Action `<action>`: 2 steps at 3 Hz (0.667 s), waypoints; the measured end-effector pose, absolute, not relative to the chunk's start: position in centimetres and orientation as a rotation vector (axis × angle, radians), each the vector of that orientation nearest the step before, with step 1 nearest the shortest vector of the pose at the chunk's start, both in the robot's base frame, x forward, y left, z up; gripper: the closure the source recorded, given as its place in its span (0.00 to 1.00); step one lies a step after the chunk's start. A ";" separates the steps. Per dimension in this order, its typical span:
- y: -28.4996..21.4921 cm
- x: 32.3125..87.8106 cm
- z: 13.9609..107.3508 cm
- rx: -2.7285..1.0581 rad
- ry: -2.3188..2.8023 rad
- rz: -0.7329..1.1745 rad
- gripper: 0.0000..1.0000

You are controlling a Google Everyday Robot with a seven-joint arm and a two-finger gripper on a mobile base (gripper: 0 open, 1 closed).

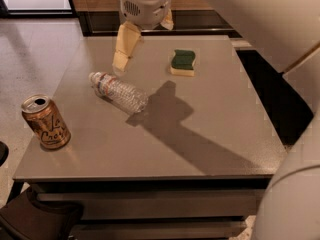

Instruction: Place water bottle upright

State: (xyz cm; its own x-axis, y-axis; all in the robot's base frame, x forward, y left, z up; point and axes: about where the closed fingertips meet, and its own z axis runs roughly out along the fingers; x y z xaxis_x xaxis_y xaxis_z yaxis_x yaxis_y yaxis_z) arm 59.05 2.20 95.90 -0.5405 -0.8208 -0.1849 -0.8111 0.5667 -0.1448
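The gray table (235, 109) carries everything. The robot arm (260, 19) reaches over it from the near right side, and its shadow falls across the middle. The gripper (123, 54) hangs over the far part of the table, above the surface and pointing down. It is open, and nothing is seen in it. The water bottle (119, 92) lies on its side just in front of the gripper and lower, not touching it, with its cap to the left. I judge that the gripper is placed there to come down on the bottle, which must be grasped before it can stand. 1 can (46, 122) stands upright well to the gripper's front-left. 1 sponge (183, 62) lies to its right. Both are apart from the bottle.
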 end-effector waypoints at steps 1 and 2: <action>2.7 59.6 96.1 -1.350 2.542 -0.052 0.00; 3.6 61.0 95.2 -1.280 2.619 -0.052 0.00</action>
